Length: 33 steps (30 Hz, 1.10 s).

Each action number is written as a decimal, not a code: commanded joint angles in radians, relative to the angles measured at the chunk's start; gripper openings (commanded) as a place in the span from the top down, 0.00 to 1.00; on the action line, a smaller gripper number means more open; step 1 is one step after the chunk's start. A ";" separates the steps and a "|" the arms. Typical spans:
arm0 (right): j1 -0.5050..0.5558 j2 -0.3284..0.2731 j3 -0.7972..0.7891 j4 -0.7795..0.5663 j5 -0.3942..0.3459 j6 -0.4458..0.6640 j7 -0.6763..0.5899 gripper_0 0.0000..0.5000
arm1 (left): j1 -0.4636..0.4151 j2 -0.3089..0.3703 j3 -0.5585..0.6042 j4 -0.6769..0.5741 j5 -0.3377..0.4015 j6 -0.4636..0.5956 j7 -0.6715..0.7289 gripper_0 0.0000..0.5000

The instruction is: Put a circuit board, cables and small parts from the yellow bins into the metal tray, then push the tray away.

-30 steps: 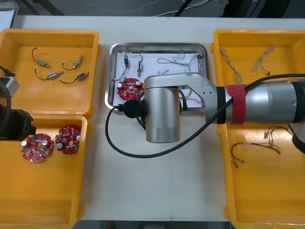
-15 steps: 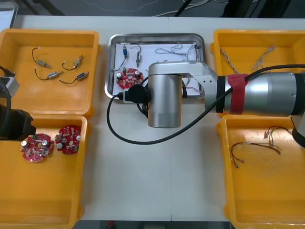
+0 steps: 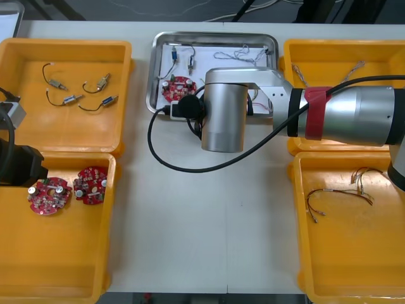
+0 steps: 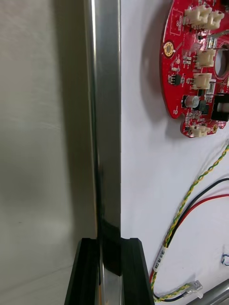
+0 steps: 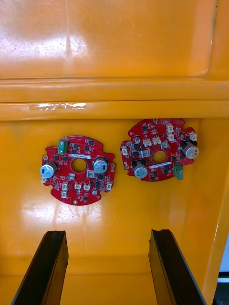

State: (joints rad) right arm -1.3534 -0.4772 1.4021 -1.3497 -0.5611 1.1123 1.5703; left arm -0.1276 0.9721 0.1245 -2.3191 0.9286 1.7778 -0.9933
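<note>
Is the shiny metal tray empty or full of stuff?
Not empty: a round red circuit board, cables and small metal parts lie inside the shiny metal tray, whose rim the right gripper clamps.

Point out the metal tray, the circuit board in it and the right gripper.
metal tray (image 4: 106, 95): right wrist view, shiny rim
circuit board (image 4: 191, 71): right wrist view, red face
right gripper (image 4: 109, 245): right wrist view, between its fingertips

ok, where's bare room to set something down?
Free: table between near-left bin and near-right bin; both bins' near halves too. Crowded: tray, with its board and cables and the right gripper shut on its rim. Left gripper hangs open over two boards.
</note>
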 commanded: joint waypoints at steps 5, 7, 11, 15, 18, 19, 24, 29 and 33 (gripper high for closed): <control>-0.076 0.037 0.009 0.096 0.020 -0.078 0.057 1.00 | 0.020 0.045 0.026 -0.022 0.007 0.009 -0.070 0.00; -0.076 0.040 0.009 0.115 0.020 -0.111 0.057 1.00 | 0.020 0.045 0.026 -0.022 0.007 0.009 -0.070 0.00; -0.076 0.046 0.009 0.155 0.021 -0.184 0.063 1.00 | 0.020 0.045 0.026 -0.022 0.007 0.009 -0.070 0.00; -0.076 0.051 0.009 0.181 0.021 -0.227 0.068 1.00 | 0.020 0.045 0.026 -0.022 0.007 0.009 -0.070 0.00; -0.076 0.054 0.009 0.193 0.023 -0.253 0.073 1.00 | 0.020 0.045 0.026 -0.022 0.007 0.009 -0.070 0.00; -0.076 0.057 0.009 0.196 0.023 -0.259 0.074 1.00 | 0.020 0.045 0.026 -0.022 0.007 0.009 -0.070 0.00; -0.076 0.057 0.009 0.199 0.027 -0.273 0.082 1.00 | 0.020 0.045 0.026 -0.022 0.007 0.009 -0.070 0.00; -0.076 0.057 0.009 0.199 0.026 -0.272 0.082 0.35 | 0.020 0.045 0.026 -0.022 0.007 0.009 -0.070 0.00; -0.076 0.057 0.009 0.199 0.026 -0.270 0.088 0.00 | 0.020 0.045 0.026 -0.022 0.007 0.009 -0.070 0.00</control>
State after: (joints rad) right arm -1.3776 -0.4388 1.4022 -1.1515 -0.5454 0.8491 1.6201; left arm -0.1272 0.9721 0.1245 -2.3191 0.9287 1.7779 -0.9933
